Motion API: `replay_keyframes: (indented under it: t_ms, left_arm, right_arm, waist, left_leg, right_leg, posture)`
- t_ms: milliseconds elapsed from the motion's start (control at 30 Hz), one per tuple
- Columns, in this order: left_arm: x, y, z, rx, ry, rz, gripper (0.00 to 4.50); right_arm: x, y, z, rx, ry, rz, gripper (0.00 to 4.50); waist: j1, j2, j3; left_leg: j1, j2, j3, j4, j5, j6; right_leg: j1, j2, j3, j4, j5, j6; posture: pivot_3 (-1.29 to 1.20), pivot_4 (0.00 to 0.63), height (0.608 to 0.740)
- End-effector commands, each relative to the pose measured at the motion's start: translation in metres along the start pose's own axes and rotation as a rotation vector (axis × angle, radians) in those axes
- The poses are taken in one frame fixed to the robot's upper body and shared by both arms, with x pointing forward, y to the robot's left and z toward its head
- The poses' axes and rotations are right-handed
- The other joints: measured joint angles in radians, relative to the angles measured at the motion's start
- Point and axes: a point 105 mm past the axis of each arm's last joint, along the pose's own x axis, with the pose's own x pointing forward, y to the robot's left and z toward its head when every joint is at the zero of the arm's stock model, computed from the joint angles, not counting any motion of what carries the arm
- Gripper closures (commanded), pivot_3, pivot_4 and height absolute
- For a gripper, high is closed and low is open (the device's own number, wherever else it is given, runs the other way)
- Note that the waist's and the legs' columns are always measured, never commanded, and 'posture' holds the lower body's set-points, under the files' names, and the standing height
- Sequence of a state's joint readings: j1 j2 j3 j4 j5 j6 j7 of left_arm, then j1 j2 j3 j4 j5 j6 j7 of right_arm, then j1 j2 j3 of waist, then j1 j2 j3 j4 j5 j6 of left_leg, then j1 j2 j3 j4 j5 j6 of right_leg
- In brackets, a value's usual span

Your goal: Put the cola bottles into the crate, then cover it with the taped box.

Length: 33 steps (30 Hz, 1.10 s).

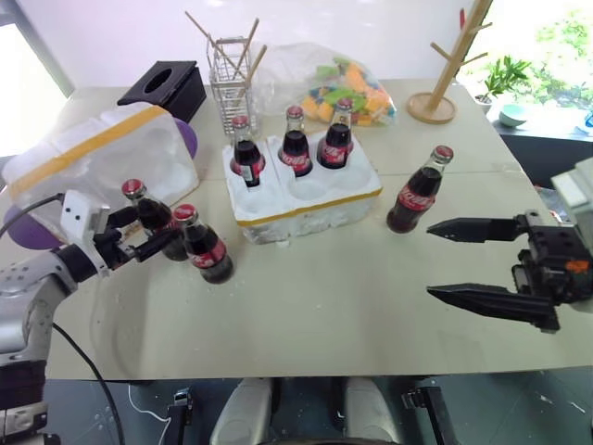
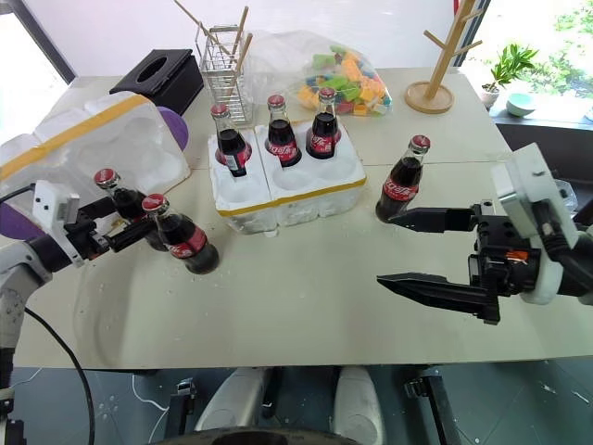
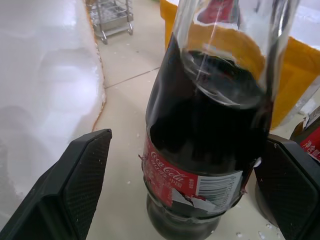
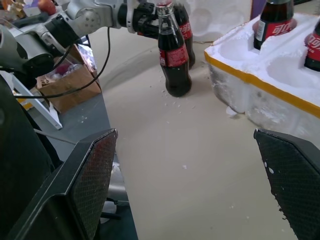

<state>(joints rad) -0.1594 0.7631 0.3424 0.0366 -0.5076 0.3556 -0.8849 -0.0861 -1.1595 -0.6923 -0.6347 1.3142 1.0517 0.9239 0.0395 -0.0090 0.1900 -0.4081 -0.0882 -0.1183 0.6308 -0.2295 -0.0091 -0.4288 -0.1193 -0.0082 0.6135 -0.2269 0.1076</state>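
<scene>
6 cola bottles: 3 in the crate, 3 on the table

3 cola bottles stand in the back wells of the crate, a low white foam tray with a yellow tape band round its side; its 3 front wells hold nothing. 2 more bottles stand on the table to the left of the crate, close together. The left gripper reaches in among these 2 with its fingers spread wide: in the left wrist view a bottle stands between the black pads with a gap on the left side, so nothing is clamped. The 6th bottle stands alone just right of the crate, near the upper finger of the right gripper, which hangs over the table with its fingers wide apart and holds nothing.

Each bottle has a red cap and a red label with white Coca-Cola script; the one seen by the left wrist also shows a barcode and a torn label edge.

The taped box, white foam with a yellow band, lies at the left behind the left gripper.
</scene>
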Motion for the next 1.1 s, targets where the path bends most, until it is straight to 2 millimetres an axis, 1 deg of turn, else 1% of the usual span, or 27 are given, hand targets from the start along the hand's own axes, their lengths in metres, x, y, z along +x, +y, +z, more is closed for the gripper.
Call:
replay_keyframes:
  t_ms: [33, 133, 200, 333, 400, 500, 600, 667, 733, 800, 833, 933, 1100]
  left_arm:
    - [0.004, 0.001, 0.002, 0.031, -0.024, 0.002, 0.09]
    - [0.007, 0.003, 0.001, 0.032, -0.036, 0.006, 0.84]
    - [0.007, 0.003, 0.002, 0.031, -0.038, 0.006, 1.72]
    - [0.003, 0.004, 0.008, 0.034, -0.037, -0.006, 1.72]
    - [0.001, 0.004, 0.017, 0.031, -0.049, -0.031, 1.72]
    - [0.003, 0.004, 0.041, 0.015, -0.082, -0.09, 1.72]
    - [0.01, 0.004, 0.066, 0.039, -0.098, -0.163, 1.72]
    - [0.016, 0.005, 0.08, 0.065, -0.114, -0.197, 1.72]
    - [0.02, 0.006, 0.097, 0.073, -0.146, -0.225, 1.72]
    - [0.025, 0.003, 0.119, 0.082, -0.182, -0.271, 1.72]
    - [0.027, -0.001, 0.134, 0.093, -0.197, -0.317, 1.72]
    - [0.031, -0.009, 0.16, 0.122, -0.213, -0.411, 1.72]
    - [0.044, -0.03, 0.216, 0.198, -0.251, -0.579, 1.72]
  right_arm:
    - [0.001, 0.0, 0.006, -0.038, -0.025, -0.001, 0.0]
    - [0.002, -0.002, 0.005, -0.043, -0.029, 0.002, 0.0]
    - [0.002, -0.003, 0.004, -0.044, -0.032, 0.004, 0.0]
    - [0.001, -0.004, 0.004, -0.05, -0.035, 0.009, 0.0]
    - [0.001, -0.005, 0.003, -0.051, -0.038, 0.007, 0.0]
    - [0.001, -0.007, 0.002, -0.055, -0.039, 0.003, 0.0]
    - [0.001, -0.008, 0.0, -0.061, -0.041, -0.005, 0.0]
    - [0.0, -0.009, -0.001, -0.065, -0.045, -0.018, 0.0]
    - [-0.001, -0.008, -0.002, -0.068, -0.049, -0.027, 0.0]
    - [-0.002, -0.008, -0.003, -0.07, -0.053, -0.038, 0.0]
    - [-0.003, -0.008, -0.003, -0.071, -0.053, -0.047, 0.0]
    - [-0.004, -0.009, -0.004, -0.072, -0.057, -0.064, 0.0]
    - [-0.005, -0.009, -0.007, -0.065, -0.083, -0.108, 0.0]
  waist:
    - [0.0, 0.0, 0.0]
    - [-0.001, 0.0, 0.0]
    - [-0.001, 0.0, 0.0]
    - [-0.001, 0.0, 0.0]
    - [-0.001, 0.0, 0.0]
    - [-0.001, -0.003, 0.001]
    - [0.003, -0.007, 0.004]
    - [0.002, -0.007, 0.004]
    - [0.0, -0.008, 0.004]
    - [-0.001, -0.008, 0.005]
    - [-0.002, -0.009, 0.005]
    - [-0.004, -0.012, 0.007]
    - [-0.001, -0.014, 0.009]
  left_leg:
    - [0.0, 0.0, 0.0, 0.0, 0.0, 0.0]
    - [0.0, 0.0, 0.001, 0.001, 0.0, 0.0]
    - [0.0, 0.0, 0.001, 0.001, 0.0, 0.0]
    - [0.0, 0.0, 0.001, 0.001, 0.0, 0.0]
    - [0.0, 0.0, 0.001, 0.001, 0.0, 0.0]
    - [0.0, 0.0, 0.001, 0.001, 0.0, 0.0]
    - [0.0, 0.0, 0.001, 0.002, 0.0, 0.0]
    - [-0.001, 0.0, 0.001, 0.002, 0.0, 0.0]
    - [-0.001, -0.001, 0.002, 0.002, 0.0, 0.0]
    - [-0.001, -0.001, 0.003, 0.002, 0.0, 0.0]
    - [-0.001, -0.001, 0.003, 0.002, 0.0, 0.0]
    - [-0.001, -0.001, 0.003, 0.002, 0.0, 0.0]
    - [-0.001, -0.001, 0.003, 0.003, 0.0, 0.0]
  right_leg:
    - [0.0, 0.0, 0.0, 0.0, 0.0, 0.0]
    - [0.0, 0.0, 0.001, 0.0, 0.001, 0.0]
    - [0.0, 0.001, 0.001, 0.0, 0.002, 0.001]
    - [0.0, 0.001, 0.001, 0.0, 0.002, 0.001]
    - [0.0, 0.001, 0.001, 0.0, 0.002, 0.001]
    - [0.0, 0.001, 0.001, 0.0, 0.002, 0.001]
    - [0.0, 0.002, 0.001, 0.001, 0.002, 0.002]
    - [0.0, 0.002, 0.001, 0.0, 0.005, 0.006]
    - [0.0, 0.001, 0.001, 0.0, 0.005, 0.007]
    - [0.0, 0.001, 0.002, -0.001, 0.006, 0.008]
    - [0.0, 0.001, 0.002, -0.001, 0.006, 0.008]
    - [-0.001, 0.003, 0.002, 0.0, 0.006, 0.009]
    - [-0.001, 0.003, 0.002, 0.0, 0.007, 0.01]
  posture:
    - [0.0, 0.15, 0.74]
    - [0.0, 0.15, 0.74]
    - [0.0, 0.15, 0.74]
    - [0.0, 0.15, 0.74]
    - [0.0, 0.15, 0.74]
    - [0.0, 0.15, 0.74]
    - [0.0, 0.15, 0.74]
    - [0.0, 0.15, 0.74]
    - [0.0, 0.15, 0.74]
    - [0.0, 0.15, 0.74]
    - [0.0, 0.15, 0.74]
    - [0.0, 0.15, 0.74]
    - [0.0, 0.15, 0.74]
